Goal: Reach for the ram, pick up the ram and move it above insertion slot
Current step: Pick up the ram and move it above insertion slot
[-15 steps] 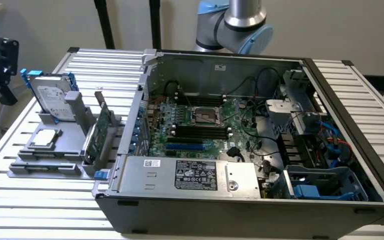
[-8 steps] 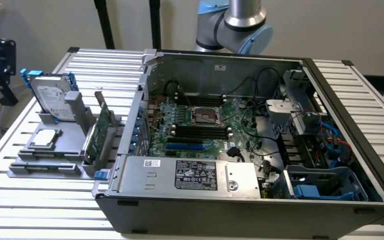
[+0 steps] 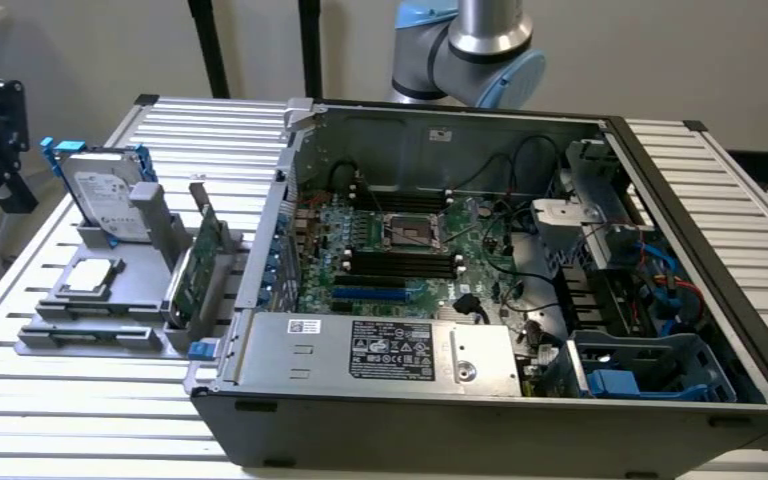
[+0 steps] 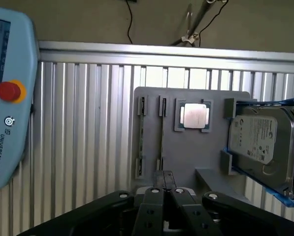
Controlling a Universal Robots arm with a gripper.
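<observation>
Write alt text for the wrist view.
The arm's shut fingers hover over a grey fixture tray on a ribbed metal table. The tray holds a silver processor chip and a hard drive with blue rails; a teach pendant is off to one side.

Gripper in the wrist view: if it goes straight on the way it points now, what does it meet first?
Probably the grey parts holder, at the narrow slot just ahead of the shut gripper. Depth is unclear here, so take this as likely only.
</observation>
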